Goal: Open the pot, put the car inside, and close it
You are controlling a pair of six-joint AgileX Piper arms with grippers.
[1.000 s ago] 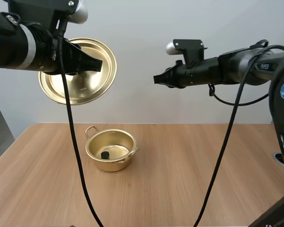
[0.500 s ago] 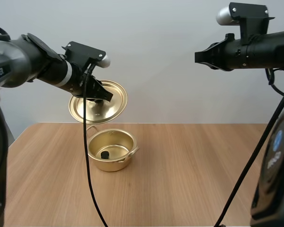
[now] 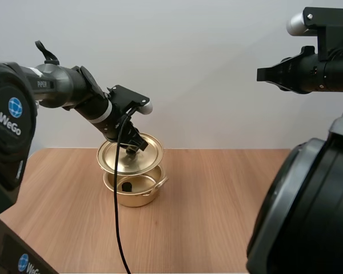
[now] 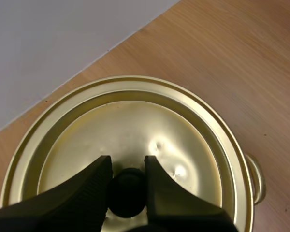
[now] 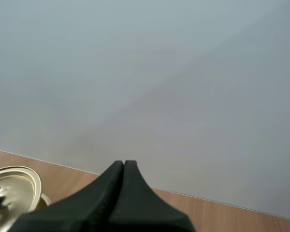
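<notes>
Pot [image 3: 142, 197] sits on the worktop [image 3: 228, 217], left of centre, gold, with a gap showing at its near side. Car [image 3: 126, 186]: small dark thing on the pot floor, seen through that gap; too small to make out as a car, named so from the task. Lid [image 3: 138, 161] hangs just above the pot rim, tilted, far edge raised. Left tool [image 4: 127, 164] is grasping the lid's black knob [image 4: 128, 193], one finger on each side of it. In the left wrist view the lid covers nearly the whole pot mouth, and one pot handle [image 4: 255, 176] pokes out beside the lid edge. Right tool [image 3: 262, 73] is clenched on nothing, fingers together as one wedge, high up and well apart from the pot, off to the right side. Progress, as a judgement: opening is done, the car looks to be inside, so two of three steps are done. Closing is the step in hand. Left to do: level the lid, seat it flat on the rim, let go of the knob. Lid looks roughly centred, so little sideways correction should be needed.
</notes>
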